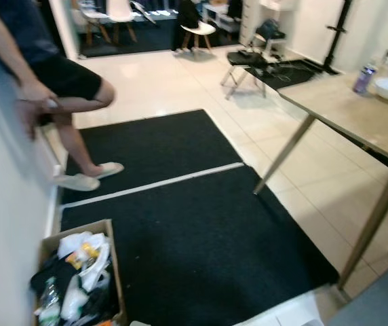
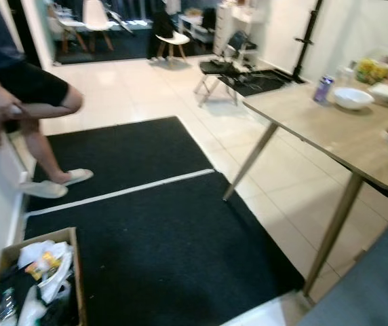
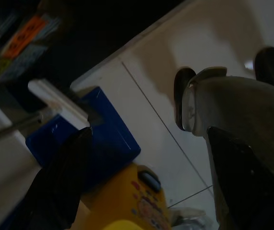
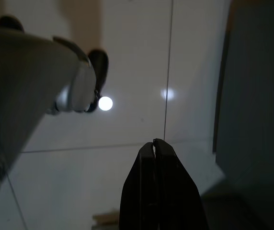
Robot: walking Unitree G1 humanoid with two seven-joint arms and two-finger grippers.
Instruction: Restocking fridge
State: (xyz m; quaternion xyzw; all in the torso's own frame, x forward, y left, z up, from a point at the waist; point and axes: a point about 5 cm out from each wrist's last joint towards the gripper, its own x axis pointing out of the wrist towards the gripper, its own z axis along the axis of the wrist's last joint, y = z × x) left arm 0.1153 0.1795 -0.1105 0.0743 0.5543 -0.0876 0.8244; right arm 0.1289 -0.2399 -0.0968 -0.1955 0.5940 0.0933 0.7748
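**Inspector:** Whereabouts of the stock?

**Assistant:** Logged near left, on the floor: a cardboard box (image 1: 79, 227) packed with bags and packets, set against the wall at the edge of the black mat (image 1: 201, 238). Probably parked there to be within reach and out of the walkway. Also recorded under the left wrist: a blue plastic tray and, just beside it, a yellow package (image 3: 127, 201).

**Inspector:** Condition of the left gripper (image 3: 149, 132)?

**Assistant:** Found with jaws spread wide, nothing between them, hanging low above the blue tray. Judged to be held open in readiness for a pick, not mid-grasp.

**Inspector:** And the right gripper (image 4: 154, 142)?

**Assistant:** Found with jaws pressed together, holding nothing, pointed down at the pale tiled floor (image 4: 127, 72). Taken as idle, kept closed and clear of obstacles.

**Inspector:** Anything on the right side of the room?

**Assistant:** Noted a wooden table (image 2: 330, 129) carrying a white bowl (image 2: 353, 98) and a can (image 2: 323, 89) towards its far end. Too blurred to identify the rest.

**Inspector:** Bystanders?

**Assistant:** Observed a person (image 1: 58, 75) at far left, leaning on the wall with one leg raised, well apart from the box. Presumably standing aside to leave the mat free.

**Inspector:** Progress?

**Assistant:** Assessed as early: nothing lifted, box full. Advised care around the table legs when moving off.
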